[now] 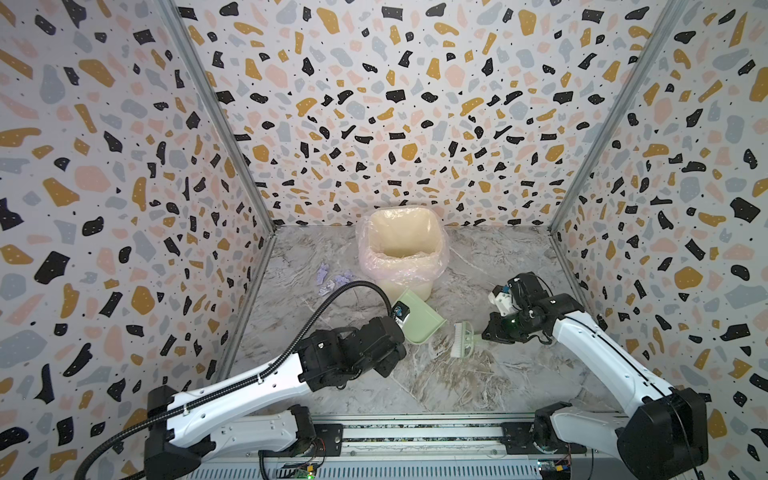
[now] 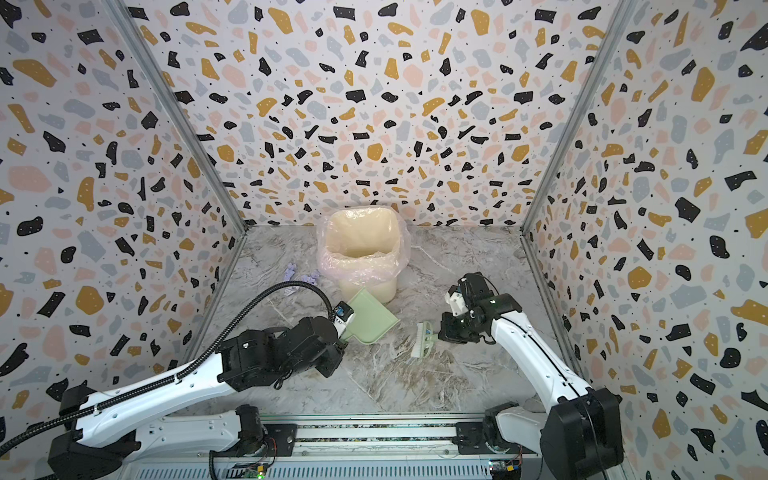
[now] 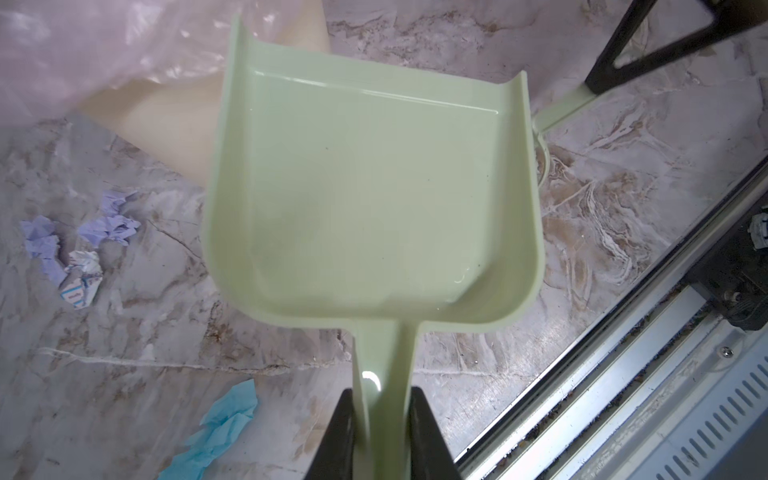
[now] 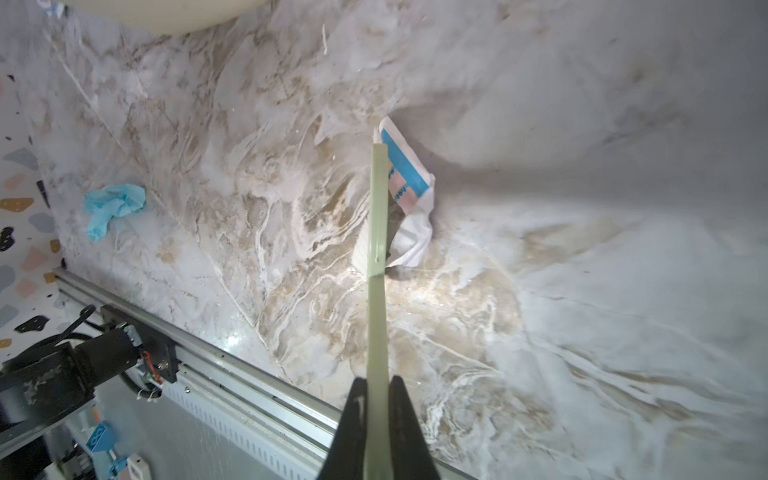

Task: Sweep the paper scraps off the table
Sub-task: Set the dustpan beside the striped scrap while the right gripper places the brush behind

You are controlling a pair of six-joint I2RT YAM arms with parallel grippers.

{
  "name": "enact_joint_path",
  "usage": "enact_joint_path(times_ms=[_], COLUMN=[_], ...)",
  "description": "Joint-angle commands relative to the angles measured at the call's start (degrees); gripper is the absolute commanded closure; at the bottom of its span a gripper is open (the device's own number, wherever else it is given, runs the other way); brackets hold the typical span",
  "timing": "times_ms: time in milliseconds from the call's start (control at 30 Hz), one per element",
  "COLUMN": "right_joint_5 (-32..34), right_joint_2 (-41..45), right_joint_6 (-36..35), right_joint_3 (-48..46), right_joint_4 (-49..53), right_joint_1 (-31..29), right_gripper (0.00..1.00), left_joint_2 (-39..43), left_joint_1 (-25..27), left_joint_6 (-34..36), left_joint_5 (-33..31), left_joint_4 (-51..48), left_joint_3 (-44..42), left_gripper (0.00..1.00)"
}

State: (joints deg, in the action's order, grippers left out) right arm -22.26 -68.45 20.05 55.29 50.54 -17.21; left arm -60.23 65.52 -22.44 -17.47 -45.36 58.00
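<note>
Clock directions are read on a top view, with twelve at the back wall and six at my base.

My right gripper (image 4: 378, 399) is clamped on the thin handle of a pale green plastic hand brush (image 1: 461, 340) with white bristles. The handle runs along the three-to-nine line. The brush head sits crosswise at its nine o'clock end, down near the middle of the grey-white and beige marble-patterned table (image 1: 498, 374). In the right wrist view a crumpled white paper scrap (image 4: 409, 195) with a light blue band and a pink panel touches the brush head. I cannot make it out in the top views.

My left gripper (image 3: 384, 419) is closed around the handle of an empty pale green plastic dustpan (image 3: 374, 187). The dustpan lies at nine to ten o'clock of the brush, near it but apart. Its long axis and open lip point to between one and two o'clock, past the right side of the cream bin (image 1: 399, 249) with its pink translucent liner. So the brush faces the dustpan's side wall, not its mouth. I judge the mouth can keep this direction if I move the brush to the far side of the scrap before I sweep. I cannot tell whether the dustpan touches the table.

Other paper scraps lie well apart from the brush:
- The lavender scraps (image 1: 323, 273) and a white printed scrap (image 3: 81, 282) are at ten o'clock, left of the bin.
- The light blue scrap (image 3: 224, 424) is at about eight o'clock, under my left arm.

My left arm is nearer to these, and my right gripper is nearer to the scrap at the brush.

The print on both white scraps is too blurred to read, and no brand is legible.
</note>
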Motion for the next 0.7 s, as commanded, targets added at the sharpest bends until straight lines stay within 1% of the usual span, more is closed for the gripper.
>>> enact_joint_path(times_ms=[0,133,200,267,400,500,533,667], right_joint_5=[0.77,0.78,2.1,4.7,12.97,17.98,18.22,23.2], right_joint_2=[1.32,1.21,1.16,0.61,-2.58,-5.14,-5.81,-9.79], right_joint_6=[-4.1,-4.49,-4.59,-5.39,-8.49,-9.84,-10.53,-10.97], right_joint_3=[6.22,10.54,12.21,13.74,17.33,19.63,20.34,23.28], right_joint_4=[6.98,8.6,8.78,9.23,11.68,12.82,12.55,13.0], right_joint_1=[0.9,2.71,3.77,4.61,4.66,3.42,2.85,-3.15], right_gripper=[1.0,1.0,1.0,1.0,1.0,1.0,1.0,1.0], left_joint_2=[0.08,-0.04,-0.69,-1.98,-5.34,-7.99,-8.97,-12.56], left_joint_1=[1.42,2.68,3.11,3.76,5.12,5.66,5.61,5.68], left_joint_6=[-3.77,-6.05,-6.81,-7.14,-7.1,-6.35,-5.92,-3.18], left_joint_5=[1.87,2.97,4.17,5.11,6.73,7.86,8.21,9.1], left_joint_4=[3.71,7.03,9.07,10.62,13.78,16.43,17.06,19.88], left_joint_3=[-2.48,-6.24,-7.83,-8.89,-10.48,-11.3,-11.41,-11.6], left_gripper=[1.0,1.0,1.0,1.0,1.0,1.0,1.0,1.0])
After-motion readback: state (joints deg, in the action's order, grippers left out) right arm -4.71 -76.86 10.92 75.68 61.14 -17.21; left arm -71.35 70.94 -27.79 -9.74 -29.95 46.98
